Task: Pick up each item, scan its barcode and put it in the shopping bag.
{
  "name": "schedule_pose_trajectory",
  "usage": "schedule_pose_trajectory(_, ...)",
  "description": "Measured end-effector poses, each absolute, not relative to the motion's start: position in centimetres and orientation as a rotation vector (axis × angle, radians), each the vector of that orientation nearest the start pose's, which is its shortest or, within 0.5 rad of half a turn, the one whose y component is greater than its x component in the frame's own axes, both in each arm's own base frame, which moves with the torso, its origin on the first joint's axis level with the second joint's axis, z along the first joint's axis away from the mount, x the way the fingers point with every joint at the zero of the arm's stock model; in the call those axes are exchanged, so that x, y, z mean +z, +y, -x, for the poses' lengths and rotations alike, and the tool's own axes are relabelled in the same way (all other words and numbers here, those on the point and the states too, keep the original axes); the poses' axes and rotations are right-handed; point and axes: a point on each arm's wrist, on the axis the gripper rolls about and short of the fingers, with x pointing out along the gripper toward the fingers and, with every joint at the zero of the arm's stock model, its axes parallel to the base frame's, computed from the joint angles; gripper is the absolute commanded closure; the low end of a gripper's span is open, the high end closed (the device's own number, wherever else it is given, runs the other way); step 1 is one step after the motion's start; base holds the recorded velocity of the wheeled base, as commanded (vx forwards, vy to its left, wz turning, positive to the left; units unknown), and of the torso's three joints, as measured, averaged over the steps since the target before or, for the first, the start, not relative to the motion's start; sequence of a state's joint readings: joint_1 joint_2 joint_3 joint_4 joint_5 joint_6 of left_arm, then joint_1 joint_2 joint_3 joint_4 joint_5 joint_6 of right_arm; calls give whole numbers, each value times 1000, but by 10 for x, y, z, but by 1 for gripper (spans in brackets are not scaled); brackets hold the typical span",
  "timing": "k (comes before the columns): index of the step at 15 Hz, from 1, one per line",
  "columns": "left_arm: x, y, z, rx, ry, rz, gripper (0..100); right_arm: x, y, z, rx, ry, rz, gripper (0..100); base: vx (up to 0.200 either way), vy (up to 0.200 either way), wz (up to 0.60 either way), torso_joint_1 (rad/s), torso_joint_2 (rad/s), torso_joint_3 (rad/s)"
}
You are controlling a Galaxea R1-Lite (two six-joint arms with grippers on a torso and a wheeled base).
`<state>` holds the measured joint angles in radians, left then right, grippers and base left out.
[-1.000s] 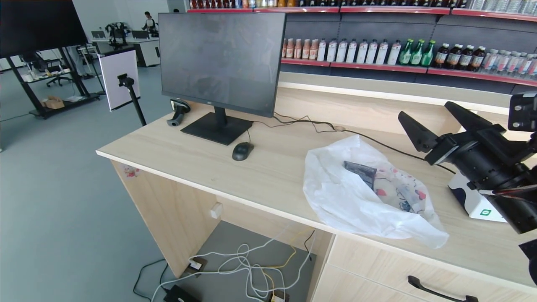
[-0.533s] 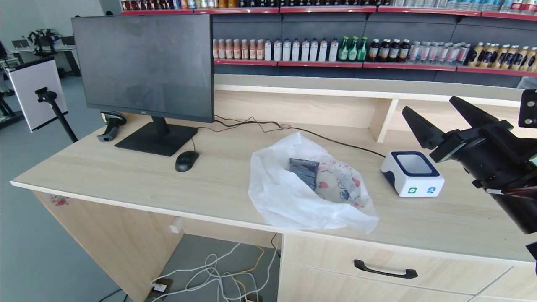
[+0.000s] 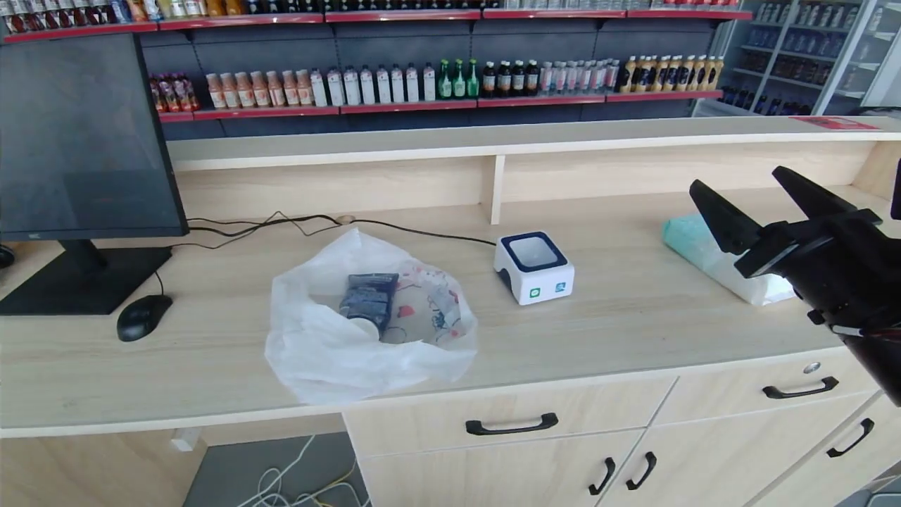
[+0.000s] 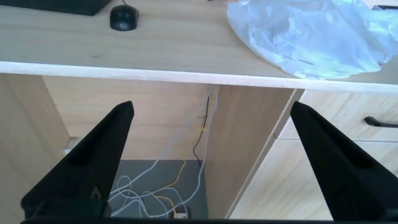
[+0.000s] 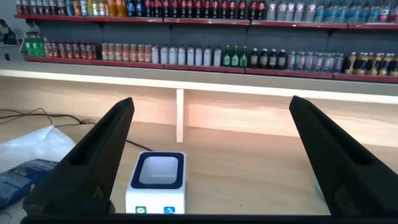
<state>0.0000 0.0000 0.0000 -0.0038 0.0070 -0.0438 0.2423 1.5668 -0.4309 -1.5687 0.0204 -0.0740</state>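
A white plastic shopping bag (image 3: 331, 352) lies open on the wooden counter (image 3: 633, 317). Inside it is a dark blue tube with a white cap. To the bag's right stands a small white scanner (image 3: 533, 267) with a dark window on top. A teal-and-white soft package (image 3: 707, 253) lies farther right on the counter. My right gripper (image 3: 735, 177) hangs open and empty above the counter, just in front of that package, and faces the scanner (image 5: 157, 186). My left gripper (image 4: 211, 109) is open and empty, low in front of the counter edge, with the bag (image 4: 317, 34) above it.
A monitor (image 3: 77, 141) and a black mouse (image 3: 143, 317) sit at the counter's left, with a cable running to the scanner. A raised ledge (image 3: 493, 137) lines the back, with bottle shelves behind. Drawers with black handles (image 3: 512, 426) are below the counter.
The whole head view has swung to the right, so bag and scanner sit farther left in the picture and the teal package has come into view. Both grippers stay open.
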Motion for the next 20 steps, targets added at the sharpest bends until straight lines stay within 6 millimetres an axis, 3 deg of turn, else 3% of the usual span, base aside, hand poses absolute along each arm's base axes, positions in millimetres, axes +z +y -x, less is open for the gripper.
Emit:
schedule_pose_trajectory(6,76,0,23,7,-2,45,0,212,58,-231,235,-423,16,0,0,-200,0,2,2,2)
schedule_pose_trajectory(10,76,0,23,7,-3,45,0,206,58,-236,232,-394,2,0,0,-200,600,2,4,4)
schedule_pose_trajectory(20,76,0,23,6,-3,42,0,197,58,-236,225,-353,1,0,0,-200,0,3,1,2)
